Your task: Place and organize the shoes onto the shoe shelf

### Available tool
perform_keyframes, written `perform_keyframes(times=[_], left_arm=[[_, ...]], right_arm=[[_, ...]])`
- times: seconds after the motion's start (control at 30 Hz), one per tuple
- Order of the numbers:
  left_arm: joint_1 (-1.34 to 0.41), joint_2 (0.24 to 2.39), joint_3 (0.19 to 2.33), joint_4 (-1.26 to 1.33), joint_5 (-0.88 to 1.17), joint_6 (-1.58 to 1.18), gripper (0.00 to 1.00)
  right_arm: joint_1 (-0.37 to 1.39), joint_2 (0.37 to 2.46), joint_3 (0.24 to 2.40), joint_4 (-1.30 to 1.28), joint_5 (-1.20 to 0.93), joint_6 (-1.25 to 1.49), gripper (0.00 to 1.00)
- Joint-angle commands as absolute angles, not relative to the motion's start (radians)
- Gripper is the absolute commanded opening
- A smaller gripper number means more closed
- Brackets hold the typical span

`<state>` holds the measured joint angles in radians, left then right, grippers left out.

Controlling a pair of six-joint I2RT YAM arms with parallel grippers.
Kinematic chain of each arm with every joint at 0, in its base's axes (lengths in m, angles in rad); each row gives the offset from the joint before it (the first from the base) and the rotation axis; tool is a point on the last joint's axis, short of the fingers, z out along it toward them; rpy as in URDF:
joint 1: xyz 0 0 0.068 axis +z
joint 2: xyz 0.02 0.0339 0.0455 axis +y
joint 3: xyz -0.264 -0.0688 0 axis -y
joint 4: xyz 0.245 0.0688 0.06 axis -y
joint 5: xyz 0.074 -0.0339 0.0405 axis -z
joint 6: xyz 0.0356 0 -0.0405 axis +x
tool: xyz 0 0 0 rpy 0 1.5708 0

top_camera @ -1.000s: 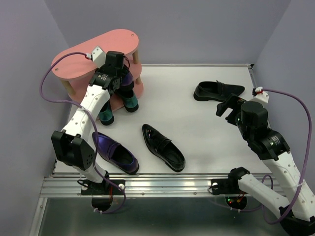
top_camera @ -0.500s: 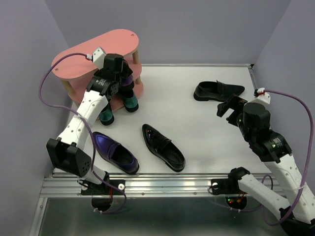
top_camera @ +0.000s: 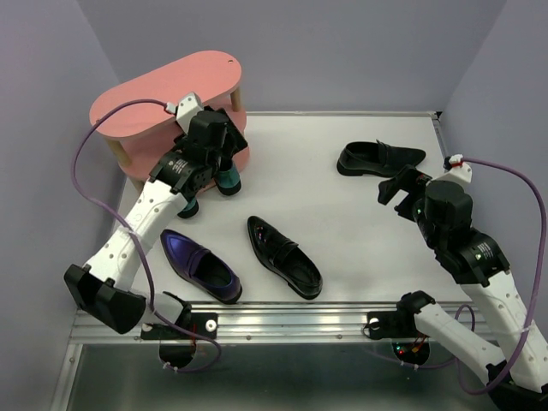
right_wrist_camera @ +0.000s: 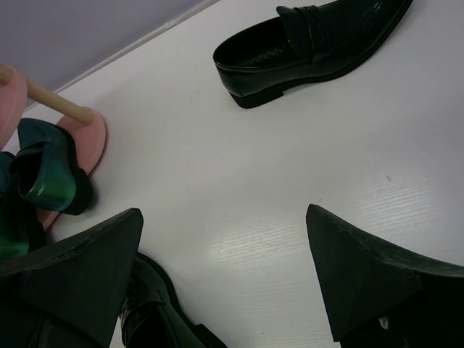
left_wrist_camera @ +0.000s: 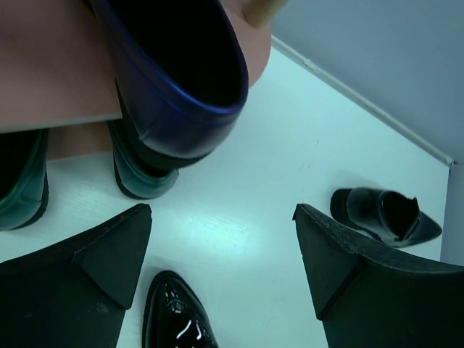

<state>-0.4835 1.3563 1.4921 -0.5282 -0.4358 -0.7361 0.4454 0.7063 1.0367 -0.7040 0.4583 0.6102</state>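
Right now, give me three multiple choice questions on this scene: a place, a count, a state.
1. Shoes on the table, off the shoe shelf? A none. B one. C three.
2. The matte loafer lies: A table's far right. B shelf top. C table's near left.
3. The right fingers are: A shut on a shoe. B open, empty. C shut, empty.
1 C: purple shoe, glossy shoe, matte loafer. 2 A: near the right fingers. 3 B: bare table shows between them.

White table top enclosed by plain lavender-grey walls; ribbed aluminium rail along near edge; even, diffuse lighting.
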Motion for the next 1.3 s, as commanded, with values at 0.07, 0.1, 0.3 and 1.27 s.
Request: perform_keyframes(times=[0.07,0.1,0.3,1.27], left_arm=[[-0.635,1.246,1.46,-0.656,-0.534,-0.741,0.91],[-0.653,1.236,1.447,-0.678,-0.538,-0.764,0.91],[-0.811,1.166,1.314,-0.827,-0.546,-0.923,0.86],[-1.083,1.075,0.782,-1.121,-0.44,-1.772,0.61]], right_arm=[[0.439,0.692,1.04,-0.681,0.453,0.617,1.0],[0.439,0.689,1.04,-0.68,0.457,0.618,1.0],[0.439,0.675,1.019,-0.678,0.462,0.624,1.0],[0.439,0.678,0.976,-0.652,0.431,0.612,1.0]])
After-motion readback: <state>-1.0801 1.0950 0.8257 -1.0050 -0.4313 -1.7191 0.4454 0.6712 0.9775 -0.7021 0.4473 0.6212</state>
